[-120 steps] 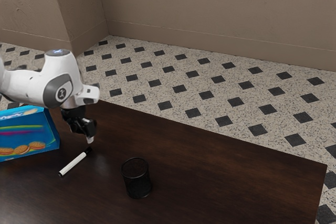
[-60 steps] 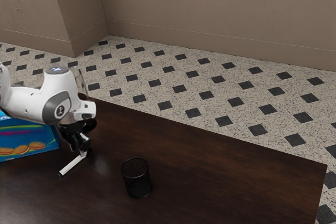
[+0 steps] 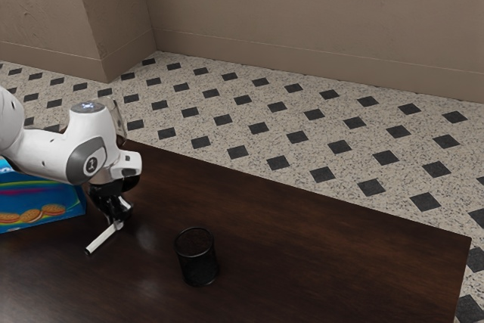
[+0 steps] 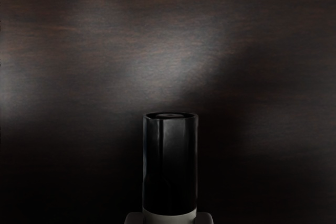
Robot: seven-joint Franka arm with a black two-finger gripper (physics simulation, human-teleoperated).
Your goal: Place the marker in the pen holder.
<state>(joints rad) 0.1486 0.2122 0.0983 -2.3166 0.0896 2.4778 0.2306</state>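
Our jaws are closed on the marker [image 3: 100, 239], one on each side, pinching its white part just beside the black cap [image 4: 170, 166]. In the exterior view, our gripper [image 3: 118, 225] points down in the lower left of the frame. The marker is there too, on a slant, with its white end toward the lower left corner. The black pen holder [image 3: 198, 262] stands upright on the dark brown table [image 3: 318, 255], low in the frame and left of the middle, apart from the marker. A blue box with cookies on it [image 3: 38, 200] sits at the left edge.
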